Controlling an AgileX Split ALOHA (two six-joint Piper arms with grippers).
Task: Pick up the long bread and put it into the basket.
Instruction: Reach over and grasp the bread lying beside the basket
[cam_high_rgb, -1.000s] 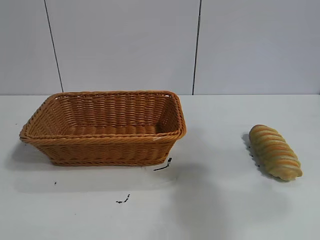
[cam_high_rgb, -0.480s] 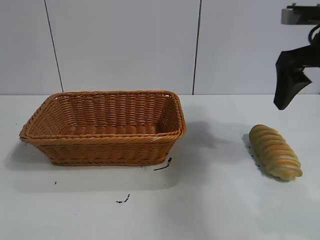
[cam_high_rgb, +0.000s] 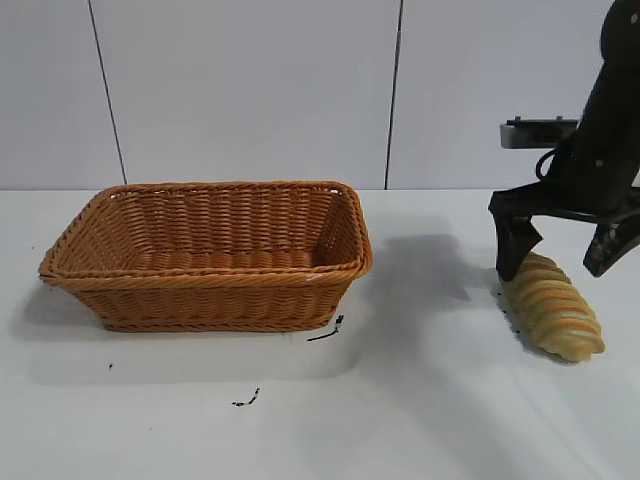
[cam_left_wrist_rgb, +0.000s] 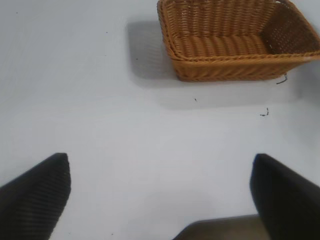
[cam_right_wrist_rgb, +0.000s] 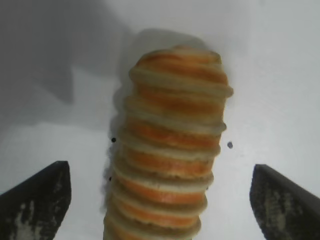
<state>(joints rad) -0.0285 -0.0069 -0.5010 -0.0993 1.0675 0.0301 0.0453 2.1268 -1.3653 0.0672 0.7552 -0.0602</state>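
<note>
right gripper (cam_high_rgb: 566, 258) is over the long bread (cam_high_rgb: 552, 305) near the right edge of the table (cam_high_rgb: 420, 400), pointing down, fingers spread wide apart, one on each side of the loaf's far end. nothing held; from the exterior view it cannot be told whether the finger in front of the crust touches it. right wrist view: loaf runs lengthwise between the two fingertips (cam_right_wrist_rgb: 37, 200), clear table visible on both sides, so the jaws are set across the short axis. good alignment for a crosswise pinch.

long bread lies flat on the table, well apart from the basket (cam_high_rgb: 210, 250), which sits toward the left half with its opening up and its floor bare.

left gripper (cam_left_wrist_rgb: 160, 195) hangs above bare table, fingers apart, basket farther off in its view; idle.

step in hand, as judged: final descent and close on the loaf. notes for doing it well:
- grip looks biased to the far end of the loaf; shifting toward the middle would reduce droop or swing on lift.
- lower until the fingertips reach below the widest part of the loaf, short of scraping the table.
- close gently; the ridged crust may give or slip.
- lift clear above the braided rim before moving across to the basket.
</note>
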